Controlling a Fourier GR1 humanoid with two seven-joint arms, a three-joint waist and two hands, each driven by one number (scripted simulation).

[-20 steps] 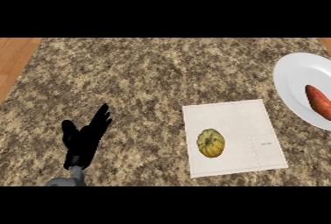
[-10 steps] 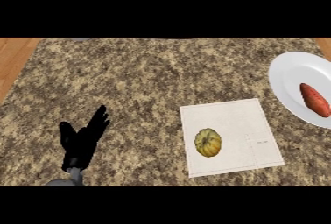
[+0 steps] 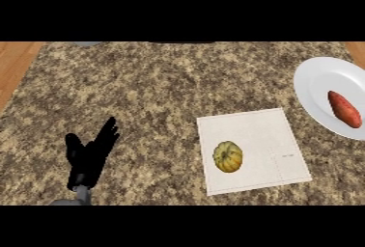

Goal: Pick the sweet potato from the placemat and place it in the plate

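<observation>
The orange-red sweet potato [image 3: 343, 109] lies on the white plate [image 3: 318, 91] at the right edge of the head view. A pale placemat [image 3: 274, 140] sits in the lower middle of the counter, and a yellow-green squash [image 3: 228, 156] rests on its left half. My left hand [image 3: 89, 158] shows at the lower left, open with fingers straight and pointing up, holding nothing. It is far to the left of the placemat. My right hand is out of the view.
The speckled granite counter [image 3: 164, 87] fills most of the view. A wooden floor strip [image 3: 14, 62] runs along its left edge and shows again at the top right corner.
The whole view has turned slightly right, so the plate and placemat sit a little further left. The left hand keeps its open pose.
</observation>
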